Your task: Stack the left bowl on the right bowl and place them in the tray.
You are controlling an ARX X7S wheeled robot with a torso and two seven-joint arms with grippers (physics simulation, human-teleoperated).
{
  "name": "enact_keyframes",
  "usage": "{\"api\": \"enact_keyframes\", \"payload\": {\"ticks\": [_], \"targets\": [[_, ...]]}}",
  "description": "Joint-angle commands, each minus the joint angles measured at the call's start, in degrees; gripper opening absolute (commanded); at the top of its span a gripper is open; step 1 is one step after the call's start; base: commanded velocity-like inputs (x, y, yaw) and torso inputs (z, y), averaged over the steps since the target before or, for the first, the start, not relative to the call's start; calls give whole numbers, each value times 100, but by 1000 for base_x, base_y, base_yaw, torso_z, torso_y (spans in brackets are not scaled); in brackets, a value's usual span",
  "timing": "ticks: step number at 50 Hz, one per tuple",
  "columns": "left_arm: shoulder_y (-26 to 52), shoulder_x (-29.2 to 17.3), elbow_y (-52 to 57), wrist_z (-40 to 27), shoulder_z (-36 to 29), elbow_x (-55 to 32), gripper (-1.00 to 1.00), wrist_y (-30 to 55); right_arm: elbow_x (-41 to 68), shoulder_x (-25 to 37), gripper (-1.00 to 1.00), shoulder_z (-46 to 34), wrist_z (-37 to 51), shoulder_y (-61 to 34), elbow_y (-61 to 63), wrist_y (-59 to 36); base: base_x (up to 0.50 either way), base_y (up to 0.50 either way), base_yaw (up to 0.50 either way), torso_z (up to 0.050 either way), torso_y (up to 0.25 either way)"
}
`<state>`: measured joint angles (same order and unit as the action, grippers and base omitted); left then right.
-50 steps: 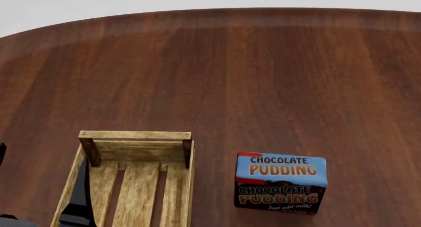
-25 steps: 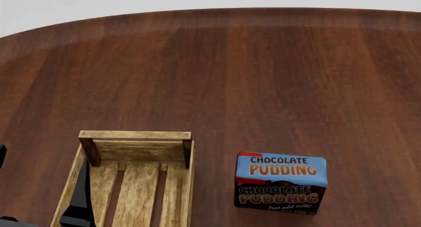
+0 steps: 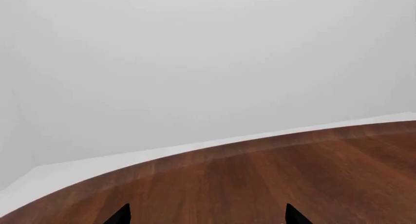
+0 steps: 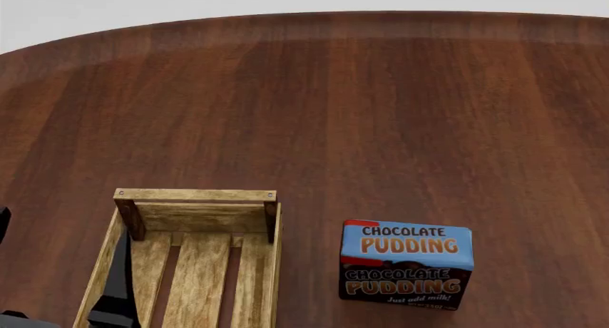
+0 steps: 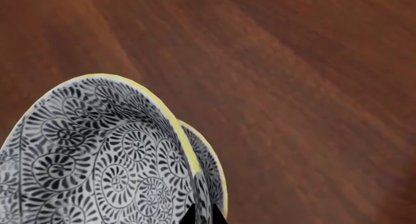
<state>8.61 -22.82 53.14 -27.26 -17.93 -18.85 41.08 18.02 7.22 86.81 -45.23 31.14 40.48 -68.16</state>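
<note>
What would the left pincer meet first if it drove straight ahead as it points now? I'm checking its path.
Nothing, it seems. In the left wrist view, the left pincer faces bare dark brown wooden tabletop, then the table's far edge and a plain grey backdrop. Depth is hard to judge.

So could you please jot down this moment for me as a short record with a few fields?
surface: round dark wooden table
tray: light wooden slatted crate, near left in head view, no bowl visible in it
box: blue-and-brown chocolate pudding box, right of the crate, apart from it
bowls: two nested grey spiral-patterned bowls with yellow rims, right wrist view only
right hand: fingertips at the nested rims
left hand: fingertips spread, nothing between them
</note>
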Motion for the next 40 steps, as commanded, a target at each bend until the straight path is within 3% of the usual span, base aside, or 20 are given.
{"api": "enact_keyframes", "payload": {"ticks": [1,28,29,40], "targets": [[57,-8,9,-37,-41,-17,100,41,-57,5,-100,-167,115,-109,-109,109,0,0,0,0,0],[-18,-75,-56,-85,-122,8,100,-100,-223,-56,-100,-430,254,-119,-252,321,0,0,0,0,0],[-20,-77,-50,-87,-116,1,100,-101,-225,-49,100,-399,264,-127,-244,325,0,0,0,0,0],[-20,-97,-15,-123,-133,-16,100,-89,-240,-17,100,-344,294,-87,-61,315,0,0,0,0,0]]}}
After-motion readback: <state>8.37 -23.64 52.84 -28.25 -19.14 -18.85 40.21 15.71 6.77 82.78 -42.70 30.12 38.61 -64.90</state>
